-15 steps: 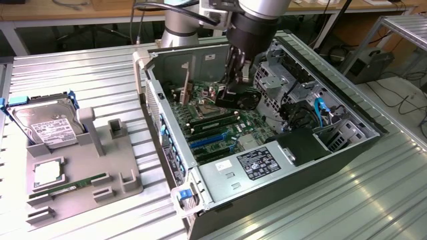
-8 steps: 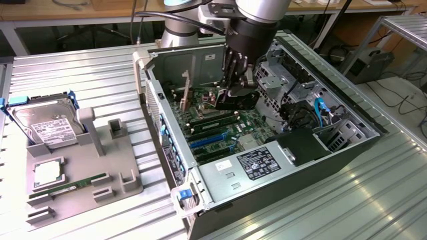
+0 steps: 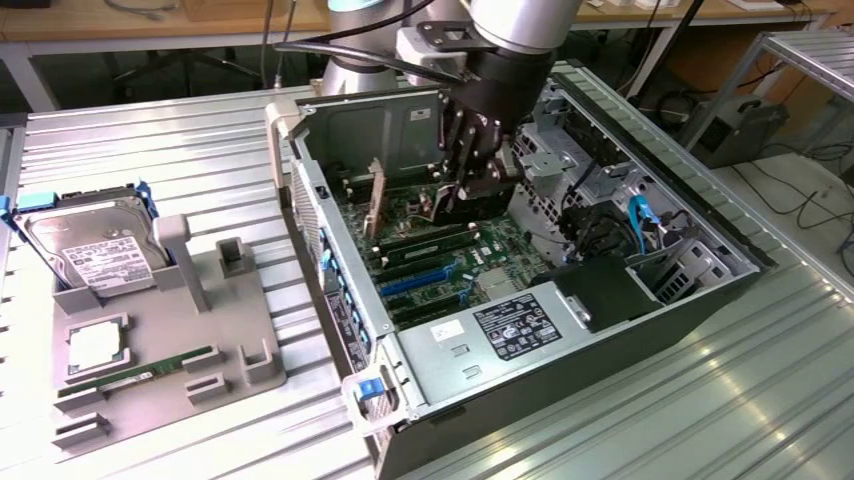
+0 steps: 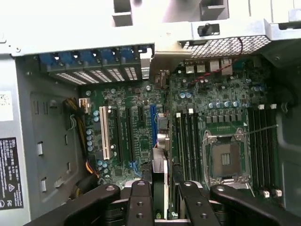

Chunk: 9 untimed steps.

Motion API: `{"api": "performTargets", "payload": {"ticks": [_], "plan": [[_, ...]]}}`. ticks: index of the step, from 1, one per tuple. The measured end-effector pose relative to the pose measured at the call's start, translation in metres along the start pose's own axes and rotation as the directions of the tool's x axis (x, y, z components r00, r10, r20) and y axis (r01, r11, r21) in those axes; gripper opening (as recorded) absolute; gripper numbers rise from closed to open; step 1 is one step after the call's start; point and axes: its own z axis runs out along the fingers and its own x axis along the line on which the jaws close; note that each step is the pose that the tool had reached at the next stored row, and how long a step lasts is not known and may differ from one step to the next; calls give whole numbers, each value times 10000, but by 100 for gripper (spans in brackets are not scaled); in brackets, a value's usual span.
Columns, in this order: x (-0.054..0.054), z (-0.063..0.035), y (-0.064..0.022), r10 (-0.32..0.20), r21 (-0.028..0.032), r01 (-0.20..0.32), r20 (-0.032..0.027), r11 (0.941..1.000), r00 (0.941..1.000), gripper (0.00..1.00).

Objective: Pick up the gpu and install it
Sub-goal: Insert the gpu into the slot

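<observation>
From where I stand, the only writing is on stickers, and none of it can be read. A black label (image 3: 514, 325) with white print sits on the grey power box at the near end of the computer case (image 3: 374, 125). There is also a white label on the hard drive (image 3: 87, 250), which stands in a grey tray (image 3: 227, 340) beside the case, well apart from it. A square chip (image 3: 96, 345) and a green memory stick (image 3: 140, 377) lie flat in that tray.

The gripper (image 3: 470, 185) is down inside the case. The graphics card (image 3: 447, 208) is under it, thin and dark, standing on edge over the green board. Its pale metal bracket is a short way in from the case wall that carries the blue clips.

From the wrist, the same black label (image 4: 9, 172) shows white print too fine to read. The graphics card (image 4: 161, 141) is seen edge-on, a narrow dark strip with small silver parts along it. It runs from the gripper (image 4: 164, 203) to its pale bracket near the perforated rear wall of the case (image 4: 235, 30). It stands just beside a blue slot (image 4: 152, 123), between that slot and the long memory slots (image 4: 188, 141). The black fingers (image 4: 141, 202) are closed in on either side of the card, clamping its near end.
</observation>
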Motion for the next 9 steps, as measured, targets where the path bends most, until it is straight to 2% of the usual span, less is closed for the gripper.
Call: {"api": "performTargets", "payload": {"ticks": [2,4,9], "plan": [[0,19,-3,-335,11,335,-19,9994,9994,26],[2,33,-4,-406,17,406,-17,9992,9992,26],[21,88,-10,-435,25,435,40,9990,9990,26]]}}
